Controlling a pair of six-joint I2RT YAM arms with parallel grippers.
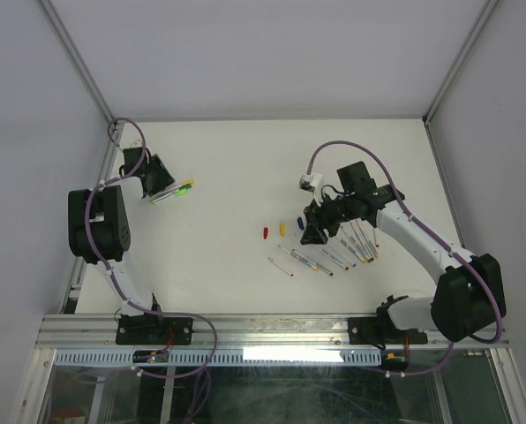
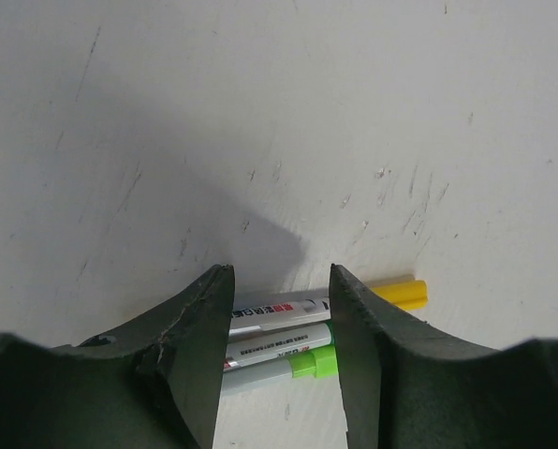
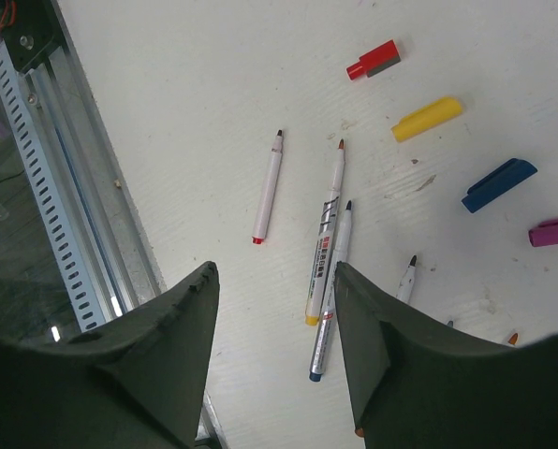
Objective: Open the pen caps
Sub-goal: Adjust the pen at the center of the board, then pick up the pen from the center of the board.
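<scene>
Three capped pens [image 2: 279,332] lie bundled on the table, crosswise under my left gripper [image 2: 279,271]. One has a green cap [image 2: 315,362] and one a yellow cap [image 2: 401,294]. The jaws stand part-way apart over them, so the gripper is open. From above, that bundle [image 1: 176,189] is at the far left beside the left gripper [image 1: 160,177]. My right gripper [image 3: 274,267] is open and empty above several uncapped pens [image 3: 324,238]. Loose red [image 3: 374,60], yellow [image 3: 428,119], blue [image 3: 499,184] and purple [image 3: 554,231] caps lie beyond them.
The uncapped pens [image 1: 325,258] form a row in front of the right gripper [image 1: 314,231], with loose caps [image 1: 282,228] to their left. An aluminium rail [image 3: 36,140] runs along the table's near edge. White walls enclose the table on three sides.
</scene>
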